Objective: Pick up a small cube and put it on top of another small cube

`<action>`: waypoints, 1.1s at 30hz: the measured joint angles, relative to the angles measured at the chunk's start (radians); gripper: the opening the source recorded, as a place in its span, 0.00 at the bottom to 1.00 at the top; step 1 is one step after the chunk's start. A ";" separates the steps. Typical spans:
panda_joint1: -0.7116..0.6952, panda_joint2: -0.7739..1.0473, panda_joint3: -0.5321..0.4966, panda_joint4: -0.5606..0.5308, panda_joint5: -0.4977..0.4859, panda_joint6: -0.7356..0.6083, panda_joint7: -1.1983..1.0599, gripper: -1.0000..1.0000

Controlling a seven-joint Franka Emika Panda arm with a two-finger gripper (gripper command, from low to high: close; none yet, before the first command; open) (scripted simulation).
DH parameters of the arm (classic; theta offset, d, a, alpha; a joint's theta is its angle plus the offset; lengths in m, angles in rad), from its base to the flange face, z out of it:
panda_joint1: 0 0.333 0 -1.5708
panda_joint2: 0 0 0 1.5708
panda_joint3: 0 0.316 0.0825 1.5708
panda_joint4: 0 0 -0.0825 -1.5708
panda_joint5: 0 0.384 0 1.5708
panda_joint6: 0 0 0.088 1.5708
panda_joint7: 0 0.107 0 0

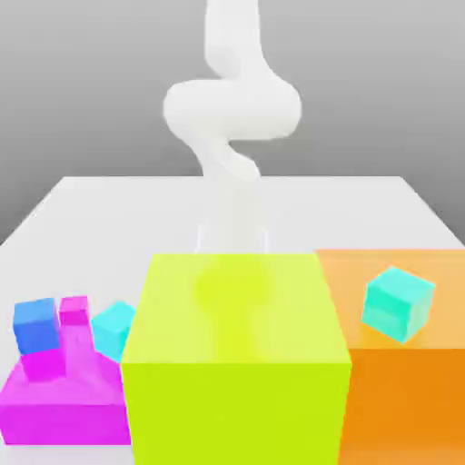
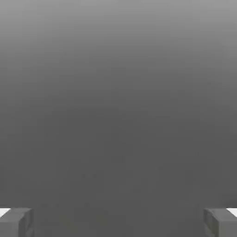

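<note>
Lower left of the exterior view: flat magenta slab (image 1: pixel 64 407), resting on the white table (image 1: pixel 100 213).

On the slab, leftmost: small blue cube (image 1: pixel 34 325), upright.

Just right of the blue cube, touching it or nearly so: small magenta cube (image 1: pixel 74 311), bright and glossy, set on the slab toward its far side. In front of and below it, a second small magenta cube (image 1: pixel 44 365), hard to tell apart from the slab for sameness of colour.

Right of those, at the slab's right edge: small cyan cube (image 1: pixel 113 328), tilted, partly hidden behind the big block.

Centre bottom of the exterior view: big yellow-green block (image 1: pixel 236 363), by far the largest item, reaching to the bottom edge of the frame.

Behind that block, centre and upper centre: white robot arm (image 1: pixel 232 109), blurred, rising from behind the block's top edge to the top of the frame.

Right of the block, touching its side: orange block (image 1: pixel 409 400), about as high as the yellow-green one.

On the orange block's top: second cyan cube (image 1: pixel 397 303), tilted on one edge, well apart from the magenta cube.

Hand view: gripper (image 2: pixel 118 222) seen against plain grey; fingertips (image 2: pixel 16 222) at the two lower corners of the frame, spread wide apart, nothing between them.
</note>
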 joint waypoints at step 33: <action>-0.558 0.624 -0.078 -0.419 0.184 0.422 1.335 0.50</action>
